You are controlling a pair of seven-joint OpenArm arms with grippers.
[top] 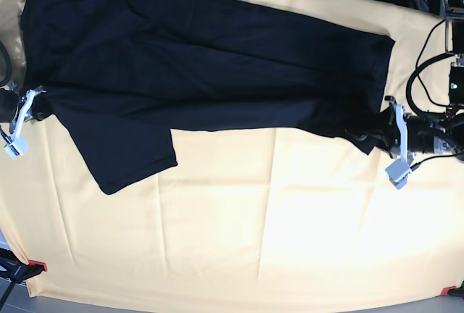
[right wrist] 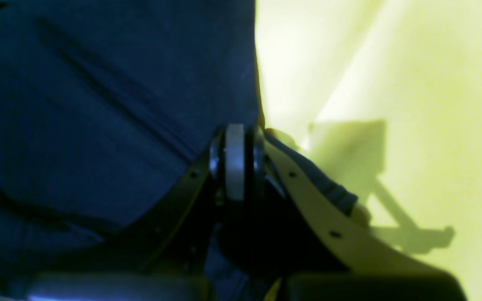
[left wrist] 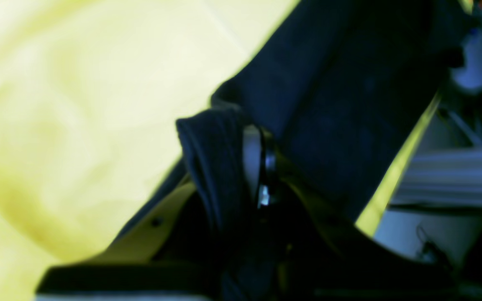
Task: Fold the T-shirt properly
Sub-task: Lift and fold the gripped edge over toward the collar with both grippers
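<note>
Base view: T-shirt (top: 239,74) spans the upper part of the tablecloth (top: 319,240), its near edge sagging between the two arms; one sleeve-like flap hangs down on the view's left. Judged mid-fold: layers overlap, no compact shape, remaining folds and smoothing left. Open cloth lies below the shirt, giving room to draw fabric that way; tablecloth's side edges run close to both arms.

Left wrist view: left gripper (left wrist: 251,167) clenched on a bunched fold; tablecloth edge lies near.

Right wrist view: right gripper (right wrist: 239,163) pinches shirt fabric near its border; bare cloth beside it.
</note>
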